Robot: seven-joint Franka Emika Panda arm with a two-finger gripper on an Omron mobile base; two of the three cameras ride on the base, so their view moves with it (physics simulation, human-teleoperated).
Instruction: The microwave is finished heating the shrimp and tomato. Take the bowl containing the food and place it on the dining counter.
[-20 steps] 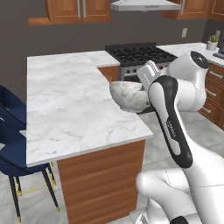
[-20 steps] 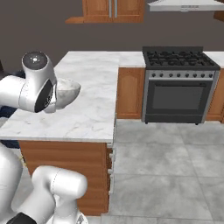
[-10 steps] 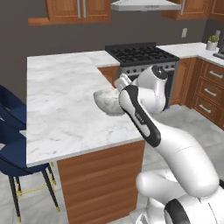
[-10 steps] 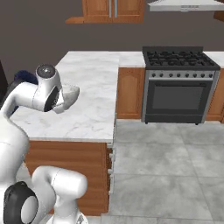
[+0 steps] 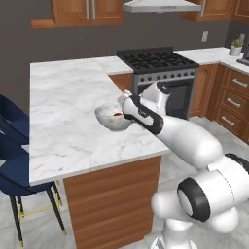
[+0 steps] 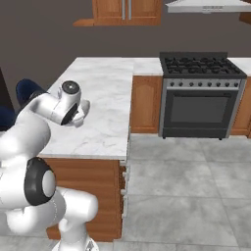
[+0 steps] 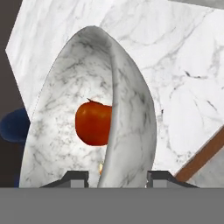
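The white-grey marbled bowl (image 5: 112,118) hangs low over the dining counter (image 5: 63,107), close to its right edge. I cannot tell whether it touches the marble. My gripper (image 5: 126,109) is shut on the bowl's right rim. In the right base view the gripper (image 6: 78,112) and the bowl (image 6: 84,107) sit behind my wrist. Up close, the bowl (image 7: 87,109) stands on edge in the hand view, its rim between my fingertips (image 7: 74,177), the gripper (image 7: 117,177) closed across it. The red tomato (image 7: 92,123) lies inside, with a small orange bit below it. The microwave is out of view.
A black stove (image 5: 158,65) stands just right of the counter, with wood drawers (image 5: 233,97) further right. Dark blue stools (image 5: 12,146) line the counter's left side. The counter's front edge (image 5: 97,165) is near the bowl; open marble stretches left and back.
The arm has swung the bowl leftward and lower, from beyond the counter's right edge to over the marble top. The grip on the rim is unchanged.
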